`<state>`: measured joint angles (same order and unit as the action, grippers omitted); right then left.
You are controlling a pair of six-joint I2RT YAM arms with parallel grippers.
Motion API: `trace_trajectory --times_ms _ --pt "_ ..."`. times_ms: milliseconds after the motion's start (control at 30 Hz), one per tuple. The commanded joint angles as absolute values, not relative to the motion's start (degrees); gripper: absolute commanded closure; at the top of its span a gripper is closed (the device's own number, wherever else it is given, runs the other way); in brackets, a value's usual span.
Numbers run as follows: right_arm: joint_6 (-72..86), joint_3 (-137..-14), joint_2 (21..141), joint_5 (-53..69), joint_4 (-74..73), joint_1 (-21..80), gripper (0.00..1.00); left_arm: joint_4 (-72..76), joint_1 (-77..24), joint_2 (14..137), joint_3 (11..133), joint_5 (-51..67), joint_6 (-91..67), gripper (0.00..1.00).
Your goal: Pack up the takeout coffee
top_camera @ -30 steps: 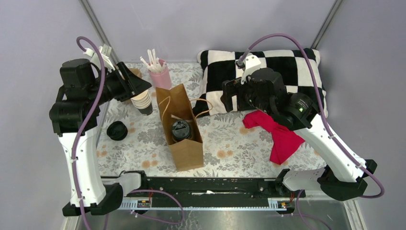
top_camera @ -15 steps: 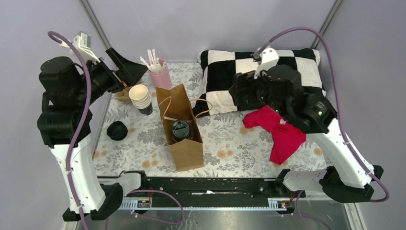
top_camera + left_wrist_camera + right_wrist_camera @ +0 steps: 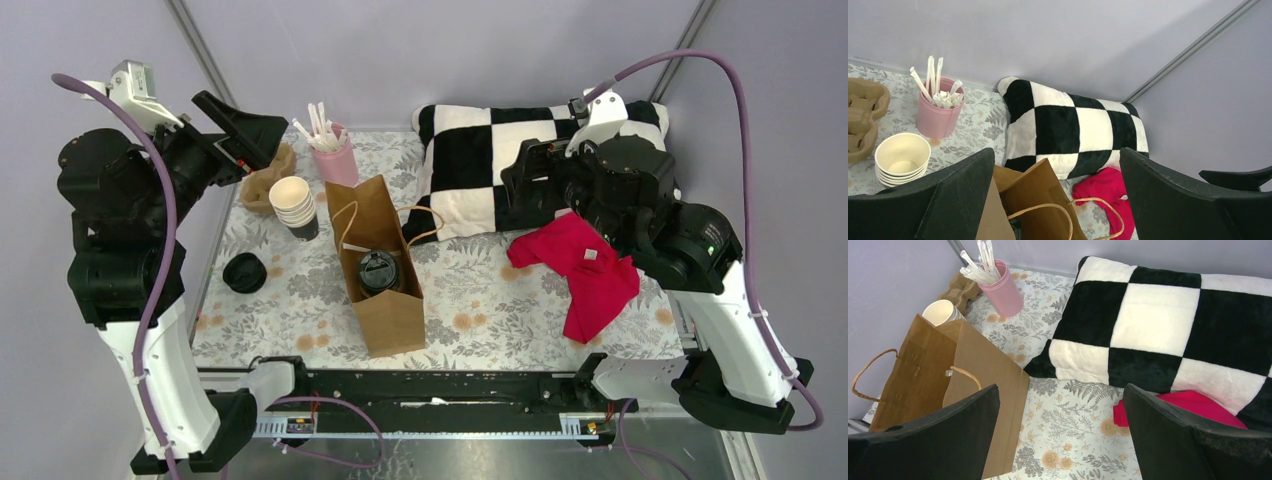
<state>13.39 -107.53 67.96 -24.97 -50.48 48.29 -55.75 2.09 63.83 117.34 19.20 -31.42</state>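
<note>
The takeout coffee (image 3: 378, 271) sits down inside the brown paper bag (image 3: 392, 322). It is a small black cup with a round black plastic lid, and only the lid shows from above. Any letters on the lid are too small to read. The bag stands up with its mouth open, near the middle of the counter (image 3: 480, 290). It is made of stiff, creased paper and has thin looped string handles.

The counter has a cover with leaves and orange flowers on it.

Left of the bag is a stack of paper cups (image 3: 295, 205), white inside. Beside them lies a bumpy brown cardboard cup tray (image 3: 262, 187). A flat pile of black lids (image 3: 245, 272) lies nearer the front. Behind the bag stands a smooth pink cup (image 3: 338, 162) full of white wrapped sticks.

To the right is a soft, fluffy black and white checked pillow (image 3: 460, 160). A red cloth (image 3: 590, 285) lies crumpled in front of it.

The left end effector (image 3: 1056, 150) is up high, opened wide, with nothing in it. The right end effector (image 3: 1062, 387) is opened wide too, and holds nothing.
</note>
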Motion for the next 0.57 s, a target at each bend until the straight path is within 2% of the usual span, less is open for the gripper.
trace_trajectory --times_ms 0,533 --pt "14.36 -109.42 67.37 -27.21 -49.89 47.90 0.00 -52.38 1.93 63.38 119.05 18.01 -31.75 0.01" --pt "16.44 -111.95 67.33 -30.67 -52.79 47.88 0.00 -52.38 1.93 62.77 118.12 18.38 -31.71 0.01"
